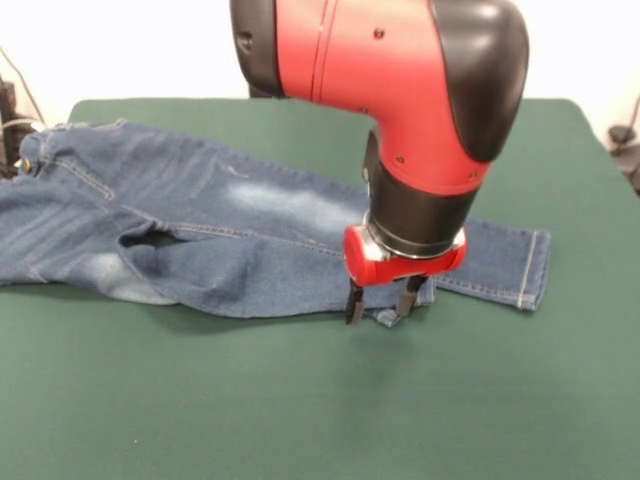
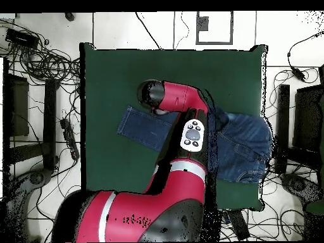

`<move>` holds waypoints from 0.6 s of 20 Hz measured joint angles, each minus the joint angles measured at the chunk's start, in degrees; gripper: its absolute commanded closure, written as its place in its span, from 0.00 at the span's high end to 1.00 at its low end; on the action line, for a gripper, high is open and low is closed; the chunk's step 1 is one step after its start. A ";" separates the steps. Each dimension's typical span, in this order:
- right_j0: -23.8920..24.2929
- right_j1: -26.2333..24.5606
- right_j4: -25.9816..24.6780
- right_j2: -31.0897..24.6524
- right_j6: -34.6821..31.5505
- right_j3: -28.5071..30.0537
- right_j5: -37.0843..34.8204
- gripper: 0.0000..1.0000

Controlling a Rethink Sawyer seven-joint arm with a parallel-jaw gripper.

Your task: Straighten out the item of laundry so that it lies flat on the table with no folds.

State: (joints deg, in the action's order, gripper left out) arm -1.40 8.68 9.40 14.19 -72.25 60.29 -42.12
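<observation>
The item of laundry [image 1: 200, 220], a small pair of blue jeans with faded patches, lies across the dark green table [image 1: 300, 410]. Its waist is at the left edge and one leg reaches right to a stitched hem [image 1: 530, 270]. The other leg lies bunched along the front, creased near the crotch. My gripper [image 1: 381, 312] stands down at that leg's end, open, one finger on each side of the hem cloth. From overhead the jeans [image 2: 243, 149] show on both sides of the red arm [image 2: 183, 120], which hides the gripper.
Bare green felt [image 2: 114, 82] surrounds the jeans, widest on the front side of the table. Cables and dark equipment [image 2: 38, 63] lie on the floor around the table. A cable stands at the table's left corner [image 1: 15, 110].
</observation>
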 measured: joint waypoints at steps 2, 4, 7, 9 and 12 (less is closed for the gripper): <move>0.02 -0.67 0.01 0.00 0.00 -0.42 -0.14 1.00; 0.06 -1.16 0.31 0.00 0.00 -1.15 -0.25 1.00; 0.19 -1.19 0.49 -0.02 0.00 -1.25 -0.25 1.00; 0.30 -1.21 0.57 -0.06 0.00 -1.24 -0.25 1.00; 0.56 -1.26 0.91 -0.27 0.00 -1.25 -0.26 1.00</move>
State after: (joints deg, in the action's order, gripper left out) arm -0.85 7.42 10.30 13.92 -72.25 59.03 -42.39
